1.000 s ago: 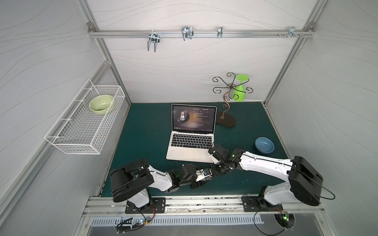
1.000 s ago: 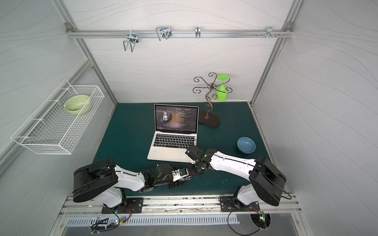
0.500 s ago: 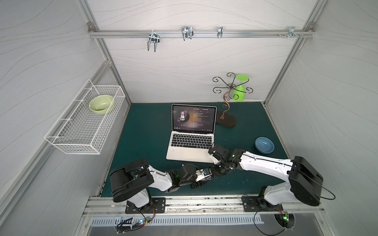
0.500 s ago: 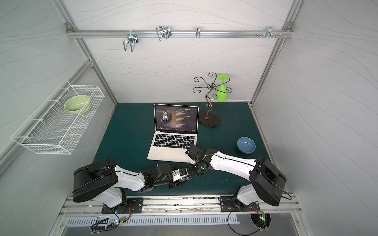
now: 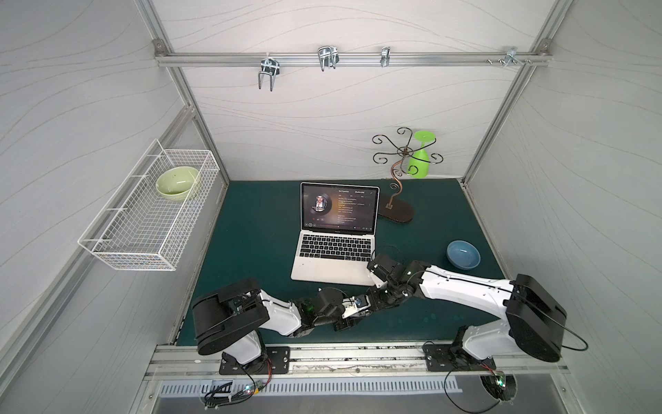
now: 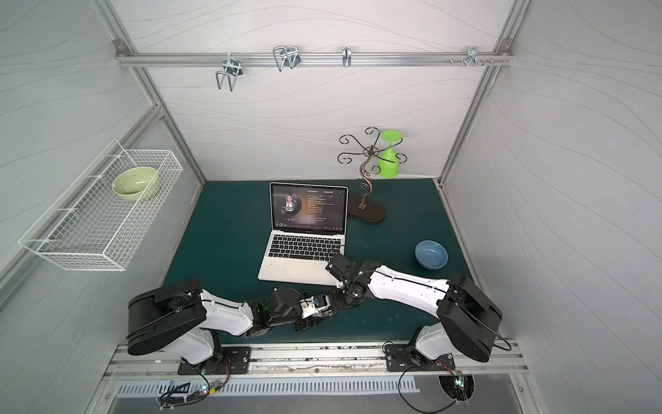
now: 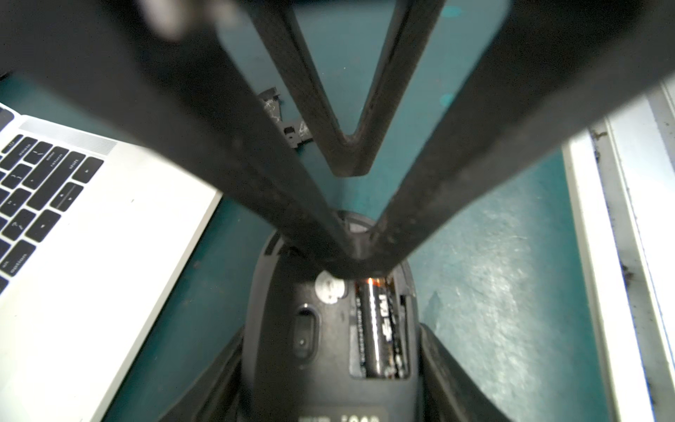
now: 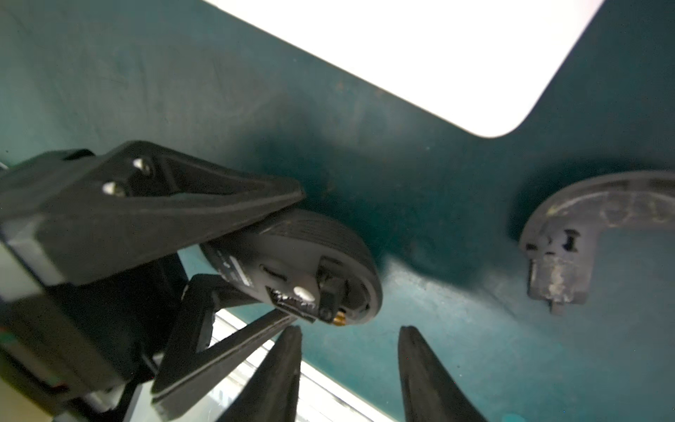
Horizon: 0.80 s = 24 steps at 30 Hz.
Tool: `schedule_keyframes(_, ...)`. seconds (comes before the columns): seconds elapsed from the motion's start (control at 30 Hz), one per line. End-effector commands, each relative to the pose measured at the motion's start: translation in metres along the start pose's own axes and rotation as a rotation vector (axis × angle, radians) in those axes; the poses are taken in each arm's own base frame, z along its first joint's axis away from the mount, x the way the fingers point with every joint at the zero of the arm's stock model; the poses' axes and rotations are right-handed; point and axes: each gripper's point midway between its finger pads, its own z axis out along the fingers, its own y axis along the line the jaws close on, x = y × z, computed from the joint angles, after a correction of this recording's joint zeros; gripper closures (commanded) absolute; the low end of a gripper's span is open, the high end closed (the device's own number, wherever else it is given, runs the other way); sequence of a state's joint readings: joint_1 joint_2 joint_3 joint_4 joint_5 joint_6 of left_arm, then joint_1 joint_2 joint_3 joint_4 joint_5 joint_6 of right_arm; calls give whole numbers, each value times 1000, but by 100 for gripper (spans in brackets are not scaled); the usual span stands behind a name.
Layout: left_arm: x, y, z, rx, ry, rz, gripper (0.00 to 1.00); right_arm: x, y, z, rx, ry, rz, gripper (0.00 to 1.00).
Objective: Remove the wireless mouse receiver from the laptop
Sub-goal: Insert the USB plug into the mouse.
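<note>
Down by the near edge of the worktop (image 5: 250, 258), just off the near right corner of the laptop (image 5: 331, 251), the two hands meet. The left hand (image 8: 296, 255) is clenched on a black mouse (image 7: 310, 350), one finger along each long side. The mouse's underside is showing and its battery bay is open, with a battery (image 7: 376, 329) lying in it. Beside the battery sits a small silver piece (image 7: 330, 288). It may be the receiver, but the wrist views are too blurred to be sure. The right hand (image 8: 349, 329) is released: its fingers (image 8: 285, 365) are apart with bare green surface between them, and their tips are just beside the mouse's end. A curved dark-grey cover piece (image 8: 559, 248) lies flat on the worktop near the mouse, apart from both hands.

Behind them the laptop sits open about the middle of the worktop. Its keyboard is toward the near edge and its lit screen shows a round portrait and lines of text. Toward the right edge stands a blue bowl (image 5: 463, 253). Near the far edge, just right of the screen, a wire stand (image 5: 396, 214) rises from a dark oval base, and a green glass (image 5: 419, 161) hangs upside down from one arm. On the left wall a white wire basket (image 5: 143, 229) holds a pale green bowl (image 5: 177, 181). A rail (image 5: 430, 59) with metal hooks crosses the back wall.
</note>
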<state>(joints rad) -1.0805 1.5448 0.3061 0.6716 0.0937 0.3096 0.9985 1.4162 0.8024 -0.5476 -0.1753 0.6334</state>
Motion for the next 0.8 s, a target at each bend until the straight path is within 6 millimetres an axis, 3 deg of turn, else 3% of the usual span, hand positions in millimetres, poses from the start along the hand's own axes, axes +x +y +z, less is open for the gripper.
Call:
schedule_keyframes(0.0,15,-3,6,15,82,46,100,-9,60,-6,-216,-38,-136,52)
schedule_keyframes(0.13,15,-3,6,15,81,47,100,-11,65,-12,-240,-55,-143,52)
schedule_keyframes(0.37,14,-6,6,30,73,40,100,-11,93,-36,-451,-95,-193,47)
schedule_keyframes(0.53,12,-7,5,47,65,25,100,-12,77,-44,-480,-112,-156,44)
schedule_keyframes(0.77,11,-7,5,64,59,12,100,-20,62,-77,-556,-213,-111,41)
